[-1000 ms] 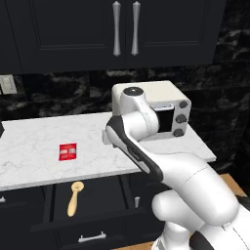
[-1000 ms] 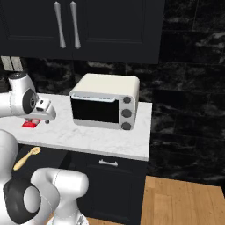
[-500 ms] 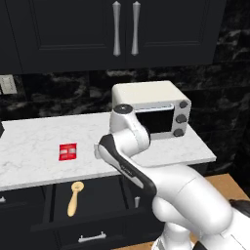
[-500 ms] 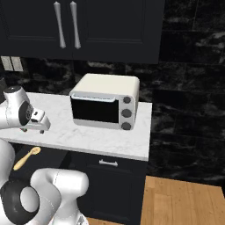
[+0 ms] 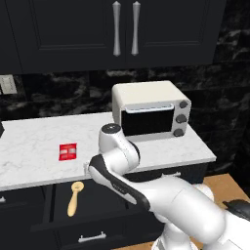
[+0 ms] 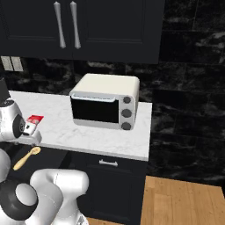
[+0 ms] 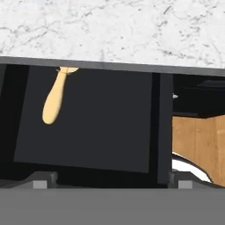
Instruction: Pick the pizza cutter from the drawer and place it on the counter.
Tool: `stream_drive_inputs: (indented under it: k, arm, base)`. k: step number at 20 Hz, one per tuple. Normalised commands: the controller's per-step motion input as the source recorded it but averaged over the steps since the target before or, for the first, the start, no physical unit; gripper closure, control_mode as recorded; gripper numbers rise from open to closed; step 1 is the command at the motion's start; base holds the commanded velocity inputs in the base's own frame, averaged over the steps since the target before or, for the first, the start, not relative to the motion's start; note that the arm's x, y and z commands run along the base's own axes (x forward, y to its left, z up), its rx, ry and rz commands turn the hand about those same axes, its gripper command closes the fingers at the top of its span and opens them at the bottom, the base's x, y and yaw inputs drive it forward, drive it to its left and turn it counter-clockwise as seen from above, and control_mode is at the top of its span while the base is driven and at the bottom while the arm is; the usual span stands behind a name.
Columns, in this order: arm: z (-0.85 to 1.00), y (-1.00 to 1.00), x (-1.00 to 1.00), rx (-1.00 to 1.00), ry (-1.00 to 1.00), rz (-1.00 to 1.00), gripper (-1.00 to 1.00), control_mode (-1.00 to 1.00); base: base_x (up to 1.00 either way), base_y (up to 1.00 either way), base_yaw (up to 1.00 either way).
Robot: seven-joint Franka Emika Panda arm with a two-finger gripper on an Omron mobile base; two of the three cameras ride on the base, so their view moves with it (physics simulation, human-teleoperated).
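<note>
1. The drawer (image 5: 58,215) stands pulled out below the counter (image 5: 34,146); its dark inside is exposed and its silver bar handle faces forward at the bottom of the left base view.
2. The pizza cutter (image 5: 74,197) lies flat on the drawer floor, disc head toward the counter edge, slim handle pointing out toward the drawer front. In the hand view the counter edge covers most of the head – the handle (image 7: 53,103) is in plain sight.
3. The gripper (image 7: 110,182) hangs over the open drawer, apart from the pizza cutter. The two finger tips sit wide apart at the bottom corners of the hand view, with nothing between them.
4. A flat red packet (image 5: 68,151) lies on the counter, just behind the drawer opening.
5. A white toaster oven (image 5: 151,110) stands on the counter to the right of the packet – well apart from it.
</note>
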Motion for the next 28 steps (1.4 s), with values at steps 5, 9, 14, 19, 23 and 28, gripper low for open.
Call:
stream_drive_inputs:
  k: [5, 9, 14, 19, 23, 28]
  arm:
    - [-0.52, 0.40, -0.12, 0.00, 0.10, 0.00, -1.00, -1.00]
    - [-0.74, 0.18, -0.07, 0.00, 0.02, 0.00, -1.00, -1.00]
    - [-0.75, 0.27, -0.01, 0.00, 0.00, 0.00, -1.00, -1.00]
    - [-0.55, 0.20, -0.01, 0.00, 0.01, 0.00, -1.00, -1.00]
    - [-0.21, 0.06, -0.15, 0.00, 0.01, 0.00, -1.00, -1.00]
    - [-0.02, 0.07, -0.50, 0.00, 0.01, 0.00, -1.00, -1.00]
  base:
    - [0.00, 0.00, 0.00]
    - [0.00, 0.00, 0.00]
    - [0.00, 0.00, 0.00]
    - [0.00, 0.00, 0.00]
    - [0.00, 0.00, 0.00]
    - [0.00, 0.00, 0.00]
